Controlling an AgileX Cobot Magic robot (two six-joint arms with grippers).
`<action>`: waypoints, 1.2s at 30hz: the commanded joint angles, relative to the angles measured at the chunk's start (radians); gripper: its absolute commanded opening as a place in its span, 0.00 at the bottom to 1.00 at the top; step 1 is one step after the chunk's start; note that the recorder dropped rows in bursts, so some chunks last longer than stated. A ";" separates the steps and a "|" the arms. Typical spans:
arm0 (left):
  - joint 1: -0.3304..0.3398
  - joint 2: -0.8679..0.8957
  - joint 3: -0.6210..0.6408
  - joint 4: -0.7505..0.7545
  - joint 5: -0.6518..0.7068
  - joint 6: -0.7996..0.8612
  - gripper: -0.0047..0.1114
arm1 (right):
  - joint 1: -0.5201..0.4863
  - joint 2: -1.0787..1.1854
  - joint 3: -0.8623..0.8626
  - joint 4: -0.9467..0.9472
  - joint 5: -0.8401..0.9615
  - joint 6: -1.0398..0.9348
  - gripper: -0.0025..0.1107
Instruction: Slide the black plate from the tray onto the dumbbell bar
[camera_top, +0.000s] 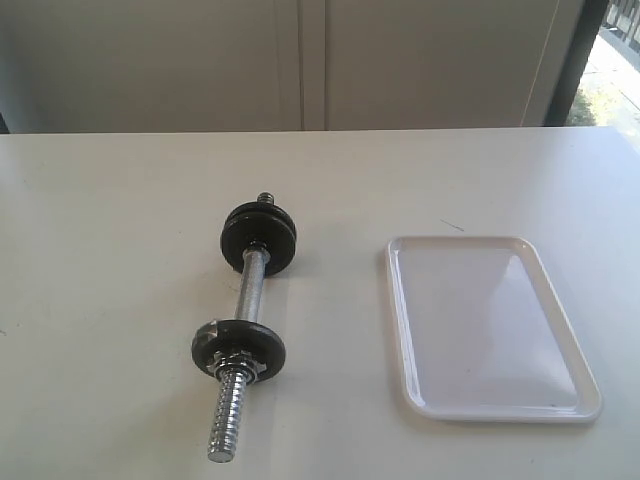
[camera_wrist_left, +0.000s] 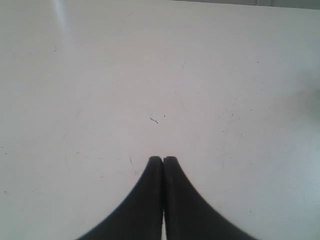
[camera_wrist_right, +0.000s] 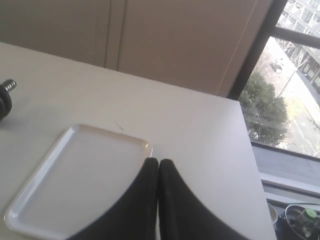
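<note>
Left hand (camera_wrist_left: 163, 160): two dark fingers pressed together, closed on nothing, poised over the bare white worktop (camera_wrist_left: 150, 75). It is out of the exterior view.

Right hand (camera_wrist_right: 158, 162): fingers likewise shut and empty. It hangs near one corner of the white rectangular plastic tray (camera_wrist_right: 75, 175), which has rounded corners and a low rim. It is also out of the exterior view.

Tray, location: right half of the worktop, close to the near edge and well apart from the bar. Nothing lies in it.

Short chrome steel dumbbell bar (camera_top: 251, 290) with coarse threaded ends: lies about mid-worktop, its length running from the far edge toward the near edge.

Small round matte-black iron black plate (camera_top: 238, 345): threaded on the bar's near end, standing on its rim. A silvery collar nut (camera_top: 238, 366) sits against its outer face, with bare thread showing beyond. It is taken here as the task's disc, though the discs look alike.

Matching black far discs (camera_top: 259, 238): on the bar's far end. Whether one or two cannot be told.

Status, as a judgement: the task looks complete. The tray holds no disc, the bar carries discs at both ends, and both hands are clear of them. No step appears outstanding. How tight the collar nut is cannot be judged.
</note>
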 joint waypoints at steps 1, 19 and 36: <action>0.003 -0.005 0.003 -0.003 -0.001 0.075 0.04 | 0.000 -0.003 0.106 -0.003 -0.030 0.005 0.02; 0.003 -0.005 0.003 -0.003 -0.005 0.085 0.04 | 0.000 -0.186 0.588 0.060 -0.435 0.000 0.02; 0.003 -0.005 0.003 -0.001 -0.005 0.085 0.04 | -0.051 -0.186 0.662 0.261 -0.613 -0.005 0.02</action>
